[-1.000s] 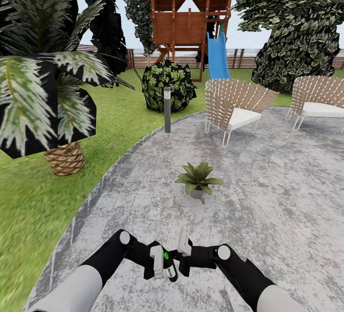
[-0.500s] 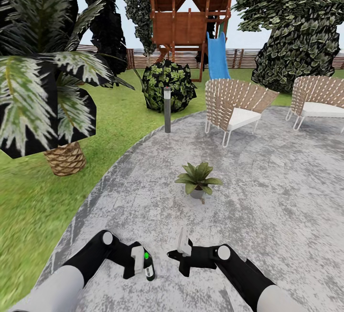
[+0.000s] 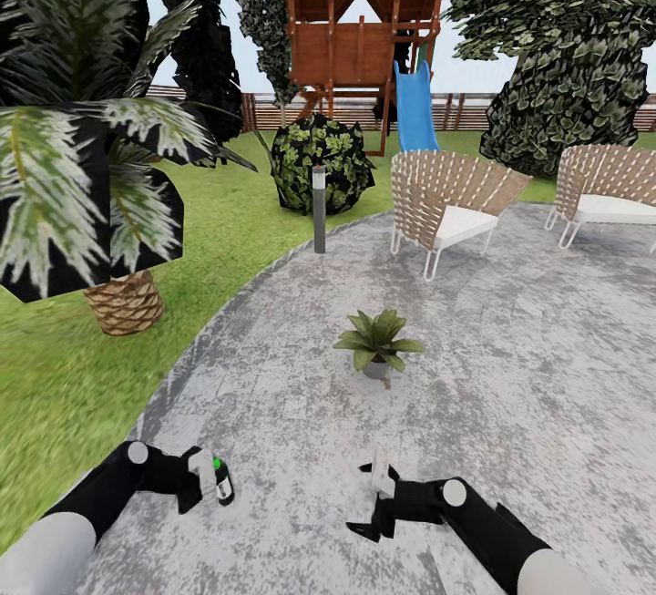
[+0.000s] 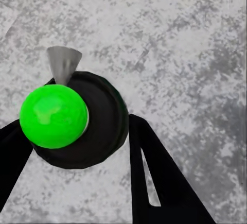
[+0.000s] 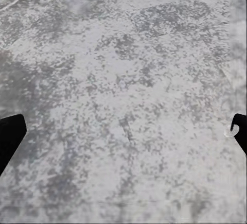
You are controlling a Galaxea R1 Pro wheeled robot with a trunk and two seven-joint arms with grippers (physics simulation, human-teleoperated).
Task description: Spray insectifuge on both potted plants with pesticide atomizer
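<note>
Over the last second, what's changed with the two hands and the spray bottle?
The left hand swung out toward the robot's left, carrying the pesticide atomizer away from the right hand. At the start the two hands met around the bottle; now the right hand is open, empty and slightly farther right. The potted plant and patio stayed as they were.

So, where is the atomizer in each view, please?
Head view: atomizer low at left, held in the left gripper over the patio.
Left wrist view: seen from above, green top, between the dark fingers.
Right wrist view: I cannot identify it there.
Shared landmark: the mottled grey patio.
</note>
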